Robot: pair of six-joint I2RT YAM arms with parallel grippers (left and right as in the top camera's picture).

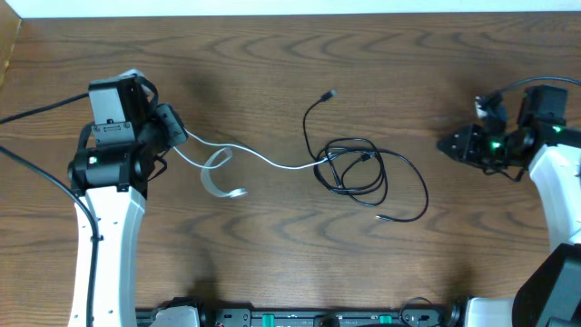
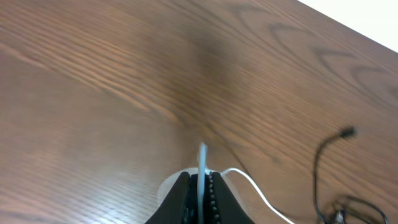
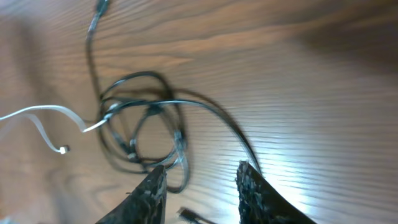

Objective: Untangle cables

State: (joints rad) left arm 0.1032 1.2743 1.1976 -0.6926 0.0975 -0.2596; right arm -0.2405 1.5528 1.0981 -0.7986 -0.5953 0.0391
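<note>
Pincers first, starting at the left side of the table (image 1: 272, 54). The left pincer (image 2: 200, 180) is clenched on the white cable (image 1: 272, 163), gripping it partway along. From that grip the white cable runs rightward across the wood. A flat loop of it curls below the main strand, and its free end dangles in the air just right of that loop. Farther right, the white strand reaches the left edge of the black cable (image 1: 354, 168) and passes into its coil, so the two touch there. Whether it goes over or under the black turns I cannot tell.

The black cable sits near the middle of the table, wound in several loose, overlapping loops. One tail leaves the coil toward the far edge and ends in a small plug (image 1: 331, 94). The other sweeps out in a wide arc on the right side of the coil and ends in a thin tip (image 1: 379, 216) on the near side.

Well apart from the coil, at the right side of the table, the right pincer (image 1: 445, 143) hovers released. Its two fingers (image 3: 255, 186) are partly open with nothing between them. In its wrist view the black coil lies beyond the fingertips.
</note>
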